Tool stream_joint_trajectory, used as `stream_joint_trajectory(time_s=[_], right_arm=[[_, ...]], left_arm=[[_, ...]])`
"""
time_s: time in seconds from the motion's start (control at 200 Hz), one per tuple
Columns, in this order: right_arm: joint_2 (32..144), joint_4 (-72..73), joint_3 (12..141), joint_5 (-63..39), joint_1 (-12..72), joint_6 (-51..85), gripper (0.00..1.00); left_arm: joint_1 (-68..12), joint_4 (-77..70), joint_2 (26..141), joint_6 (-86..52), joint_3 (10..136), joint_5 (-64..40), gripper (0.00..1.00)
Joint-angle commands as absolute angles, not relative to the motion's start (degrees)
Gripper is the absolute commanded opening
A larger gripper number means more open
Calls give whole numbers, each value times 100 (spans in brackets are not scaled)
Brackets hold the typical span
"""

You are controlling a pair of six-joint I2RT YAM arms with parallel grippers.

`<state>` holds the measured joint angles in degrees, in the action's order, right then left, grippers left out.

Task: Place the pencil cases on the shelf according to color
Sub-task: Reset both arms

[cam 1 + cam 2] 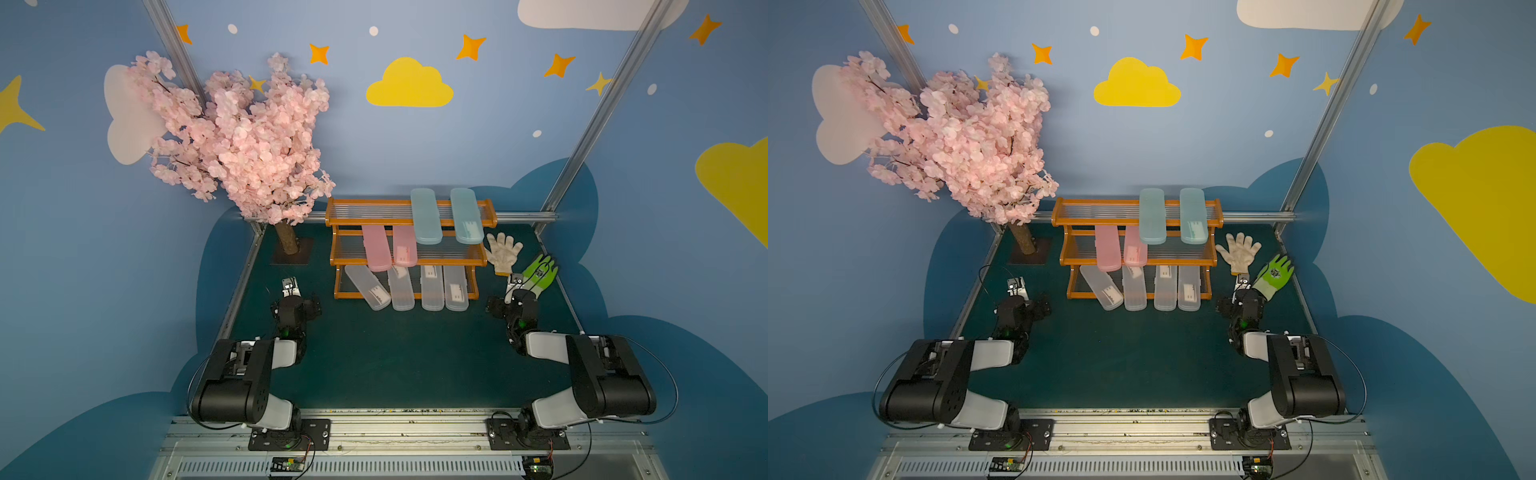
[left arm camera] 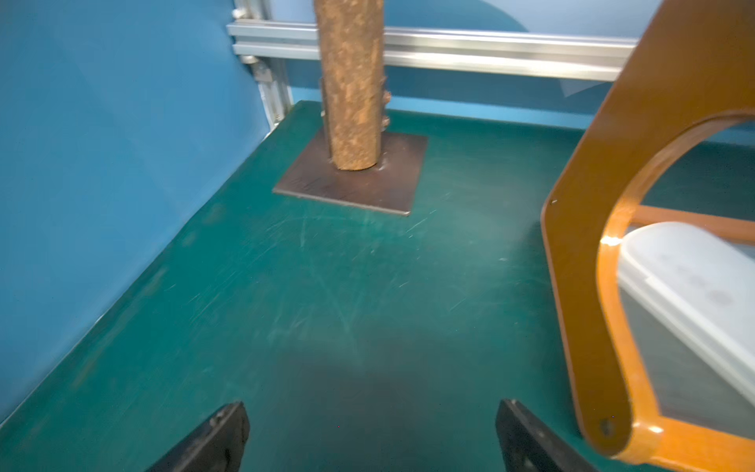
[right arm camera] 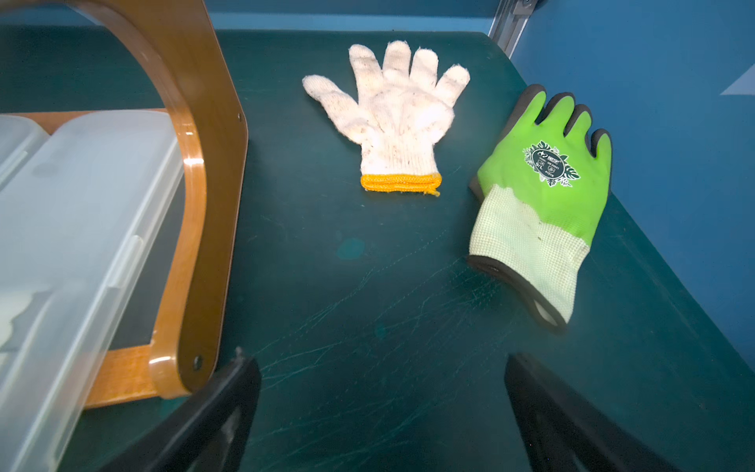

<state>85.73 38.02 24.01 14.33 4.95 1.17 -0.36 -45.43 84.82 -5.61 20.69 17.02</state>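
The shelf (image 1: 365, 202) (image 1: 1092, 202) stands at the back middle of the green table. Two pale blue pencil cases (image 1: 426, 216) (image 1: 466, 216) lie across its top tier and overhang the front. Two pink ones (image 1: 376, 247) (image 1: 404, 246) rest on the middle tier. Several clear-whitish ones (image 1: 401, 289) (image 3: 81, 204) sit on the bottom tier, the leftmost (image 1: 368, 287) (image 2: 694, 278) slanted. My left gripper (image 1: 289, 286) (image 2: 371, 412) hangs open and empty left of the shelf. To the shelf's right, my right gripper (image 1: 515, 282) (image 3: 376, 363) is open and empty too.
A pink blossom tree (image 1: 245, 141) rises at the back left, its trunk (image 2: 353, 81) on a square plate ahead of the left gripper. A white glove (image 3: 392, 118) and a green glove (image 3: 539, 196) lie ahead of the right gripper, by the right wall.
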Motion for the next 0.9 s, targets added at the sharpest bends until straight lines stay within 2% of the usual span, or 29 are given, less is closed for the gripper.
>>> stream_joint_trajectory(time_s=[0.0, 0.08, 0.185, 0.3, 0.896], right_arm=[[8489, 3982, 2487, 1318, 467, 168, 99], [8482, 3981, 2501, 1309, 471, 151, 99], [8465, 3981, 2517, 1290, 468, 124, 99], [8417, 3596, 2585, 1242, 483, 57, 99], [8449, 3595, 2603, 1274, 497, 45, 99]], left_arm=[[-10, -4735, 8844, -264, 2344, 1013, 100], [-43, -5367, 8921, -252, 2023, 1088, 100], [-29, -4813, 8809, -299, 2197, 1114, 100], [-27, -4844, 8816, -299, 2197, 1113, 100], [-44, -4878, 8815, -282, 2185, 1140, 100]])
